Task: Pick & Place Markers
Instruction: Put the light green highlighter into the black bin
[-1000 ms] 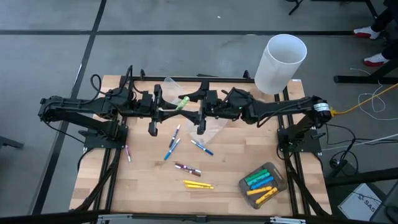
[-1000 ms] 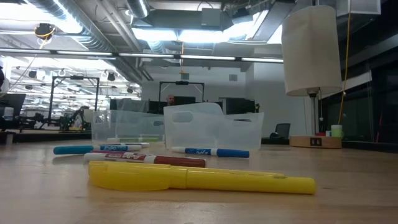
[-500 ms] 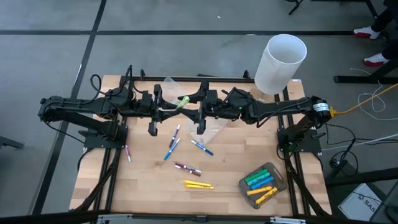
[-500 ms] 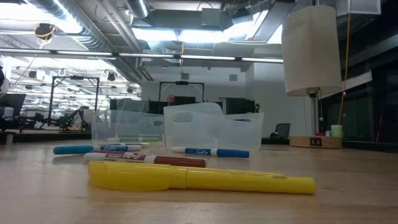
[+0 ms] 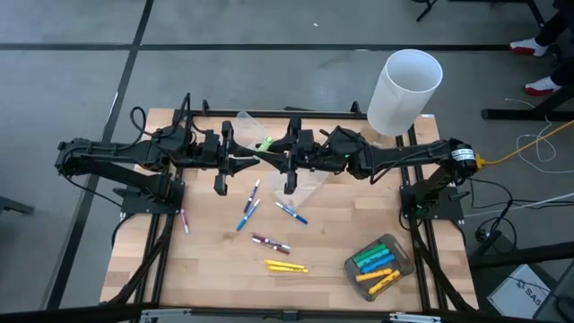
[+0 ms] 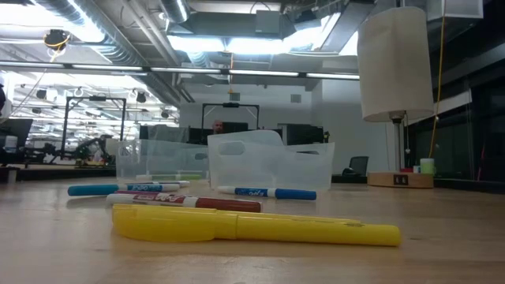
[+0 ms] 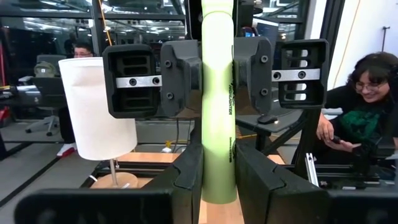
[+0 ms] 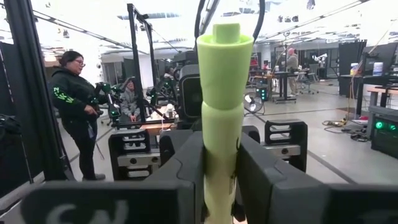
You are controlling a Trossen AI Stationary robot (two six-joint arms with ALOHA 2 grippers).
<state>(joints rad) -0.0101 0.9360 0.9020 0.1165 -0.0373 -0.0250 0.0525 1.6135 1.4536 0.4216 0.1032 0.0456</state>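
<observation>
You are looking at a light green marker (image 5: 265,144) being held in the air between both arms, above the back half of the wooden table (image 5: 215,260). The left gripper (image 7: 219,180) is pinching the marker's barrel, and its fingers (image 7: 186,180) are pressing against the pale green tube on both sides; a line of small dark print is running along the barrel. The right gripper (image 8: 219,180) is facing it from the other side, with its fingers (image 8: 186,168) closing snugly on the same marker, whose wider cap end with a small stub on top is pointing up in the right wrist view.

On the table, you are seeing more markers lying loose: two white ones with blue caps (image 5: 250,206) near the middle, another blue-capped one (image 5: 291,213) just beside them to the right, two maroon ones (image 5: 270,242) closer to the front, and two yellow ones (image 5: 286,266) in front of those. A single purple marker (image 5: 185,221) is lying near the left edge. A dark grey tub (image 5: 378,261) at the front right is holding green, light blue and yellow markers. A white cylinder (image 5: 404,91) is standing at the back right corner.
</observation>
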